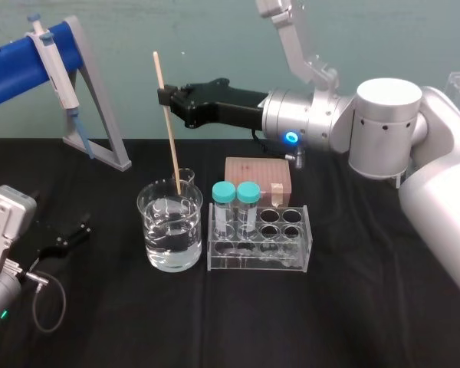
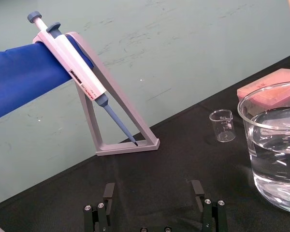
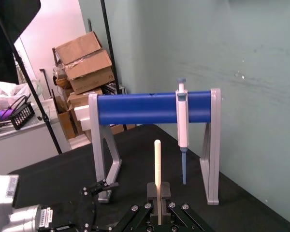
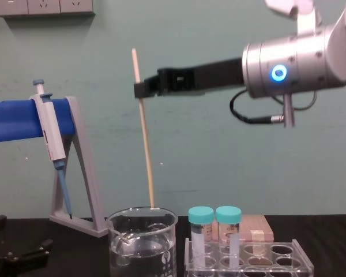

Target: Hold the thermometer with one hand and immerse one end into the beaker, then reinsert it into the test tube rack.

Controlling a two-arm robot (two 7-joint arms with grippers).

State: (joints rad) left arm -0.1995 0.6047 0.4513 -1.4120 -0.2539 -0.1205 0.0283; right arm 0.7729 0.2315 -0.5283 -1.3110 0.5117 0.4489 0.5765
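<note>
Right tool [image 1: 164, 98] pinches the thermometer [image 1: 171, 146], lower end at the beaker [image 1: 169, 239] rim; left tool [image 1: 75, 232] lies idle, jaws apart.

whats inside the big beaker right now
Clear liquid in the beaker. The thermometer, gripped by the right pincer, reaches its rim; glass glare hides whether the tip is wet.

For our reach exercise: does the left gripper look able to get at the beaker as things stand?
Probably yes: the left gripper sits open beside the beaker with only bare table between; the thermometer held by the right gripper stands over its rim.
</note>
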